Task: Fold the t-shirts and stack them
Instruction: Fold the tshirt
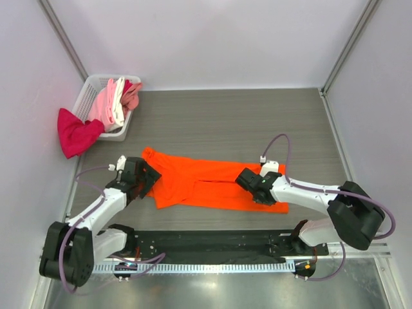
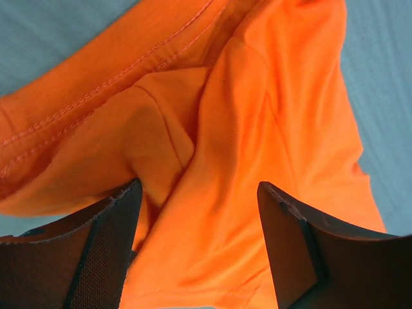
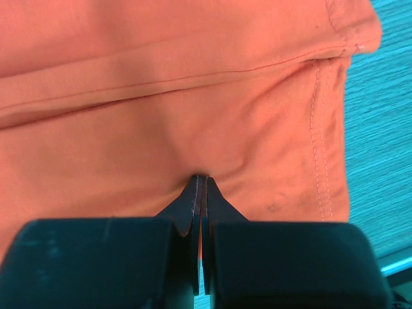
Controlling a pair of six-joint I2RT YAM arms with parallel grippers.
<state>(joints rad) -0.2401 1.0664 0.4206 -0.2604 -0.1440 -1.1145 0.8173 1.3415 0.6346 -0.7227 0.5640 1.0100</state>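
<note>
- Two grippers meet the orange shirt [image 1: 206, 183]. The right gripper [image 3: 201, 183] has its fingers pressed together, pinching a pucker of cloth near a stitched hem. The left gripper [image 2: 199, 193] has its fingers apart, straddling a rumpled fold.
- The orange shirt lies mid-table as a long strip. The left gripper is at its 9 o'clock end, the right at its 4 o'clock corner.
- Likely step: taking both ends for the next fold. The left fingers must close on cloth before any lift.
- A basket [image 1: 84, 96] at the table's 10 o'clock holds pink shirts [image 1: 106, 103]. A magenta shirt [image 1: 74, 135] hangs over its 8 o'clock side.
- The table [image 1: 225, 122] is grey wood-grain, with pale walls around it.
</note>
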